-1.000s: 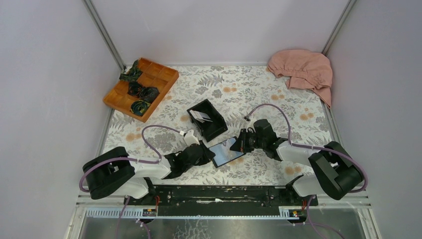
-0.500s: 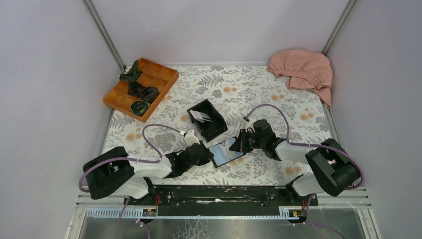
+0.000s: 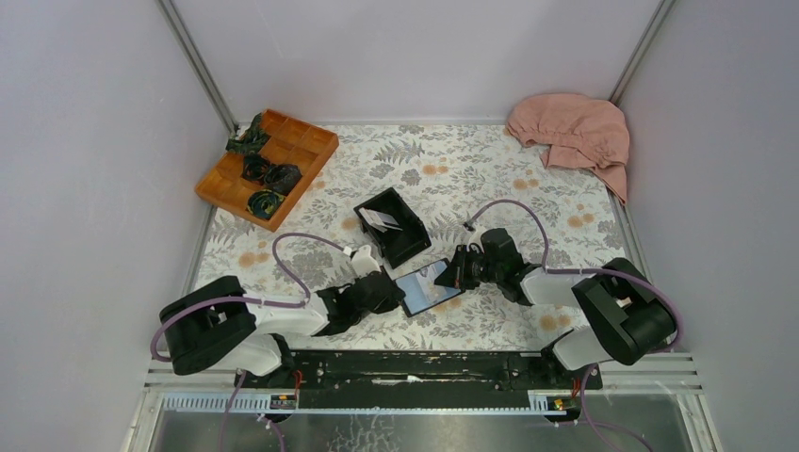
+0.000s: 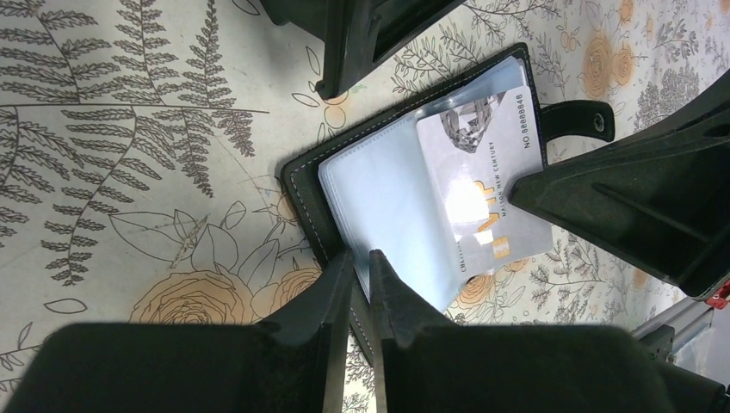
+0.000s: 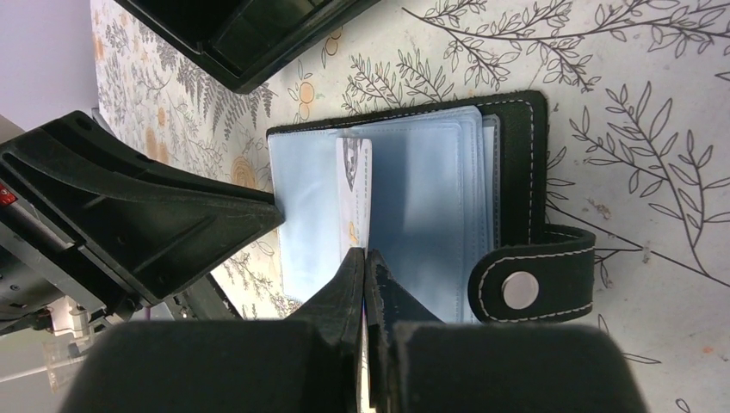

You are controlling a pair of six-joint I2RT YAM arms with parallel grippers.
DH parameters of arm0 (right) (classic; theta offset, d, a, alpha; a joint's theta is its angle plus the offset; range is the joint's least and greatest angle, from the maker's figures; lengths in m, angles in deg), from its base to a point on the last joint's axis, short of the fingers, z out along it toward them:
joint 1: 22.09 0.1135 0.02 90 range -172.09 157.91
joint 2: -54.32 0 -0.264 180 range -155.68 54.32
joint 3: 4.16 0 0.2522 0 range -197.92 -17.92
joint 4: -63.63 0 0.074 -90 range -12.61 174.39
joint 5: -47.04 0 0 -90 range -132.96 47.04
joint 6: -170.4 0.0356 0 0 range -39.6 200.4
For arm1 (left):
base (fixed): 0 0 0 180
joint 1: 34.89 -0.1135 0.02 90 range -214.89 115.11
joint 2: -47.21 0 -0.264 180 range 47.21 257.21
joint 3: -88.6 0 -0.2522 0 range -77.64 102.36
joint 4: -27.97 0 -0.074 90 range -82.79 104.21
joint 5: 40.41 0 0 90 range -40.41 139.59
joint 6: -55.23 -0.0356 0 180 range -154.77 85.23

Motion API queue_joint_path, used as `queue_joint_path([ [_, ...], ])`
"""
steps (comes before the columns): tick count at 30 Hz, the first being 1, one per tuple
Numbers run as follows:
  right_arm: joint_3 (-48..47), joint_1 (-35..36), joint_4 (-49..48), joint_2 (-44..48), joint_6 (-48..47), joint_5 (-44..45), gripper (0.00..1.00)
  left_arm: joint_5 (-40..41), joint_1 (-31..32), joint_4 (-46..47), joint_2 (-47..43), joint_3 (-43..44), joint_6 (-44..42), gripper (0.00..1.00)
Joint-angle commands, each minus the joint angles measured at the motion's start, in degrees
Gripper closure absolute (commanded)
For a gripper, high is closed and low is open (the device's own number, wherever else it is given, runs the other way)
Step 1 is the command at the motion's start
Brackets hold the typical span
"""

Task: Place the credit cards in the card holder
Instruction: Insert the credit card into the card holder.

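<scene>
The card holder [image 3: 426, 290] lies open on the floral table between both arms, blue-grey pockets [image 4: 379, 198] up and clasp tab [image 5: 525, 275] on its right-arm side. My left gripper [image 4: 360, 262] is shut on the holder's near edge, black cover and pocket leaves between its fingertips. My right gripper [image 5: 365, 256] is shut on a pale grey credit card [image 4: 482, 181]. That card lies partly inside a pocket and partly overhanging the holder's edge. In the right wrist view the card [image 5: 355, 185] shows edge-on among the leaves. Another white credit card [image 3: 380, 219] rests in the black box [image 3: 396, 231].
The black open-topped box stands just behind the holder, close to both grippers. An orange compartment tray [image 3: 283, 141] with dark bundles sits at the back left. A pink cloth [image 3: 575, 132] lies at the back right. Enclosure walls bound the table.
My left gripper's jaws have narrowed onto the holder's edge. The right arm has shifted slightly left, still holding the card. The holder has not moved.
</scene>
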Motion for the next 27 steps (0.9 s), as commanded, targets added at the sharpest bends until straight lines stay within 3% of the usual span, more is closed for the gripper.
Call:
queue_joint_path([
  [1, 1.3, 0.2, 1.5, -1.8, -0.2, 2.1, 1.0, 1.9, 0.9, -3.7, 1.3, 1.7, -0.4, 0.82],
  [27, 4.4, 0.1, 1.2, -1.6, 2.9, 0.8, 1.0, 6.9, 3.1, -15.7, 2.0, 6.0, 0.0, 0.83],
])
